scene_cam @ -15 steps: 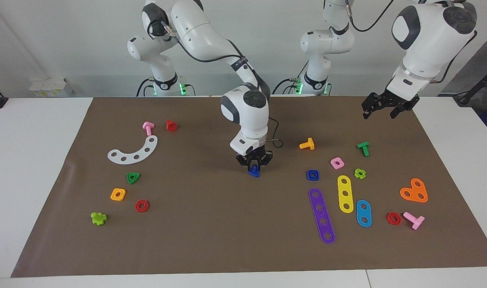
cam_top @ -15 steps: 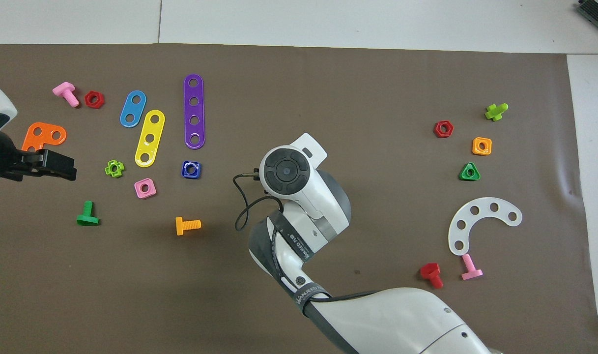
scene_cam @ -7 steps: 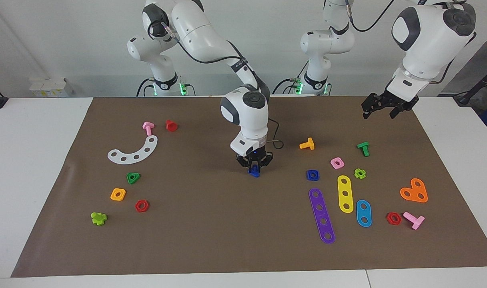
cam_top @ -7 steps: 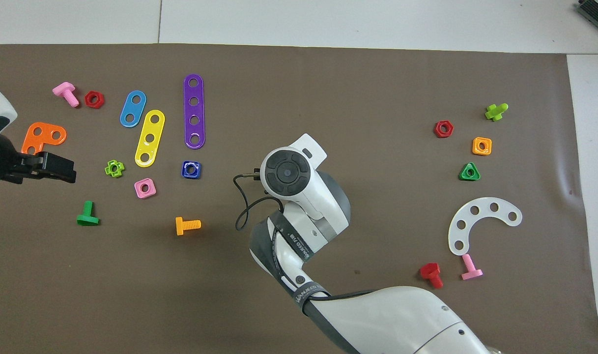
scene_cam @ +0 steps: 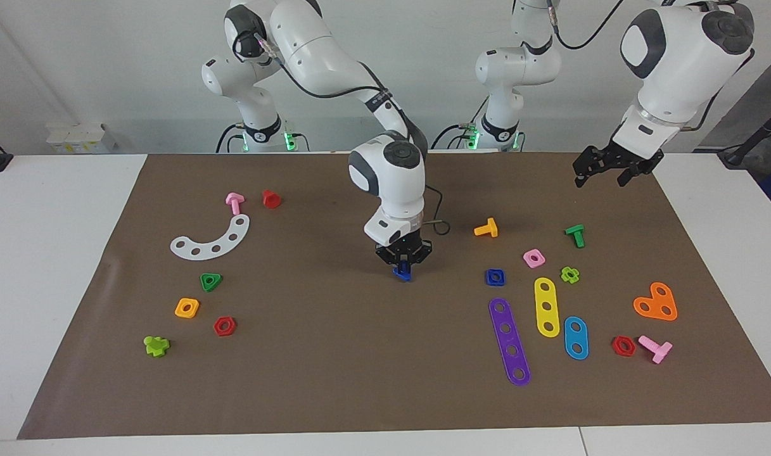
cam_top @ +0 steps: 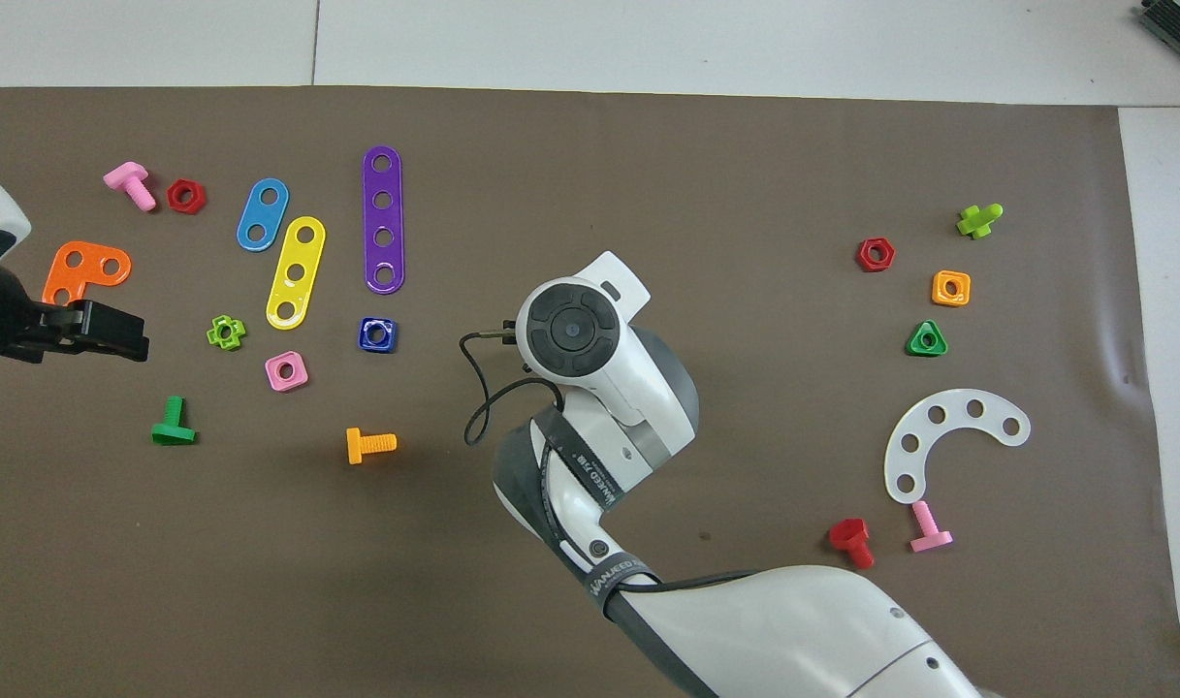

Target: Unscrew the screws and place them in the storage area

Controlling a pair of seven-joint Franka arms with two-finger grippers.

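My right gripper (scene_cam: 402,268) is over the middle of the brown mat (scene_cam: 334,354), pointing straight down. It is shut on the dark-blue bolt (scene_cam: 401,273), held low, close above the mat. In the overhead view the right wrist (cam_top: 570,332) hides both gripper and bolt. The dark-blue square nut (scene_cam: 495,277) lies loose on the mat toward the left arm's end, and also shows in the overhead view (cam_top: 377,334). My left gripper (scene_cam: 602,172) is open and empty, raised over the mat's edge at the left arm's end; it shows in the overhead view (cam_top: 114,332) too.
Toward the left arm's end lie purple (scene_cam: 509,341), yellow (scene_cam: 547,306) and light-blue (scene_cam: 576,337) plates, an orange plate (scene_cam: 656,303) and loose bolts and nuts. Toward the right arm's end lie a white curved plate (scene_cam: 211,240) and several small bolts and nuts.
The right wrist has shifted and turned slightly, and the gripper has just closed on the blue bolt. The left arm has hardly moved.
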